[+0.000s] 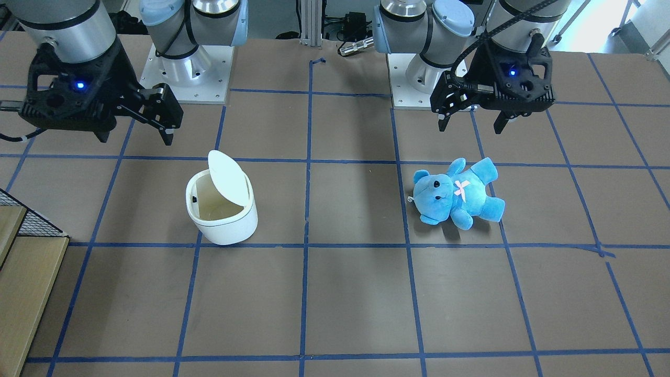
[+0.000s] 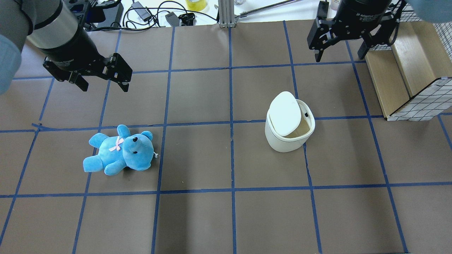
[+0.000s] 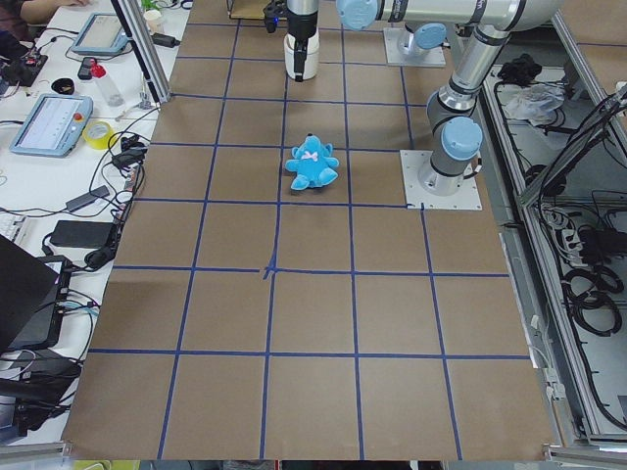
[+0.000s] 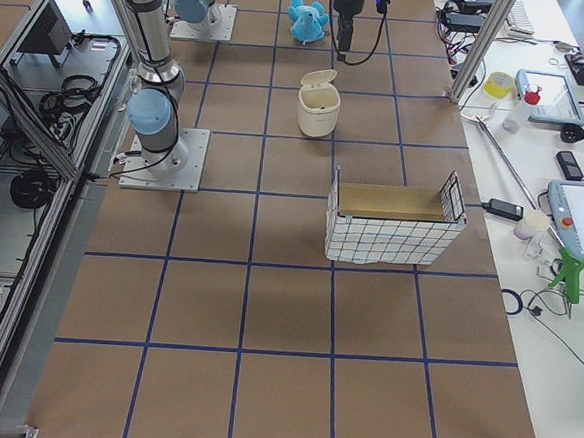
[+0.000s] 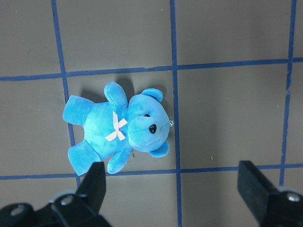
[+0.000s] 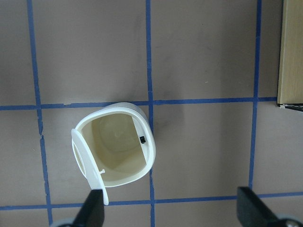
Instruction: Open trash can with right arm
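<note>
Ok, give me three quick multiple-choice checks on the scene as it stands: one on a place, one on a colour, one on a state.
1. The teddy bear lies:
A) inside the trash can
B) on the table, in the robot's left half
C) off the table, on the floor

2. The trash can's inside is:
A) beige
B) red
C) black

3. The trash can's lid is:
A) shut flat
B) lying loose on the table
C) raised at one side, mouth open

Answers:
1 B: the overhead view shows it on bare table, well apart from the can.
2 A: the right wrist view looks straight down onto pale beige walls.
3 C: the lid stands tilted up and the inside shows.
</note>
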`<action>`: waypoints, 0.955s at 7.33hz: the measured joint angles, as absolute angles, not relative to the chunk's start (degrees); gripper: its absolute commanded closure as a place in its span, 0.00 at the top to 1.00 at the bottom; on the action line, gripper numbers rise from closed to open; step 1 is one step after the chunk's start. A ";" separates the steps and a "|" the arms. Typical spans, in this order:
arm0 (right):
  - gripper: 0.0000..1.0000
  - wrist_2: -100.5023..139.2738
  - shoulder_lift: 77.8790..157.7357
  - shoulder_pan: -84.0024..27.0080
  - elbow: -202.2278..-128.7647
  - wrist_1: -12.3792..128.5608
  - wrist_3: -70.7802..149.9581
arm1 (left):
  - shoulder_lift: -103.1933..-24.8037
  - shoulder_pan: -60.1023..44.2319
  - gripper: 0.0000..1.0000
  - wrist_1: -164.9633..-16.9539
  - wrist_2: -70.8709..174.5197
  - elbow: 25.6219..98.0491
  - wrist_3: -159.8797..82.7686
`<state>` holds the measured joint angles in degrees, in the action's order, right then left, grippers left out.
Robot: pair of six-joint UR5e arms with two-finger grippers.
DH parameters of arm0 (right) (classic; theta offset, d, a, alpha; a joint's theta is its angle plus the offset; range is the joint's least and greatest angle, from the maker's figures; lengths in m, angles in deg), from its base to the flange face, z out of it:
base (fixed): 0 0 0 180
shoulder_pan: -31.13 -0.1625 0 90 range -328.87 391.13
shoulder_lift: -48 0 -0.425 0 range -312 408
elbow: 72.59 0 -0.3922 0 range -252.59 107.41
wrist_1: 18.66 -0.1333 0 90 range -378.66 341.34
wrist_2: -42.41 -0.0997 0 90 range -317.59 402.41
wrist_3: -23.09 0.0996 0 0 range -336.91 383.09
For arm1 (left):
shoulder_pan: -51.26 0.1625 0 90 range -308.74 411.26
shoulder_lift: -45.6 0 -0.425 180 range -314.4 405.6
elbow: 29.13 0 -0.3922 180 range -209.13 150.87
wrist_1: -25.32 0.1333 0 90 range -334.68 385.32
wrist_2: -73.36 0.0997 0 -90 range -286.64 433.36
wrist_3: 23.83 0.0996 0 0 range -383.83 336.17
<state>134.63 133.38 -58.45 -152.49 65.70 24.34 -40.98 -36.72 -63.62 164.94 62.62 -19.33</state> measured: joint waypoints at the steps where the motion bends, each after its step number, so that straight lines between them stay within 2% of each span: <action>1: 1.00 134.67 133.51 -57.63 -152.01 64.85 24.38 | -40.98 -36.72 1.00 -63.62 164.94 62.63 -19.34; 7: 1.00 133.51 133.68 -57.33 -152.26 64.69 23.23 | -40.98 -36.71 1.00 -63.62 164.94 62.65 -19.32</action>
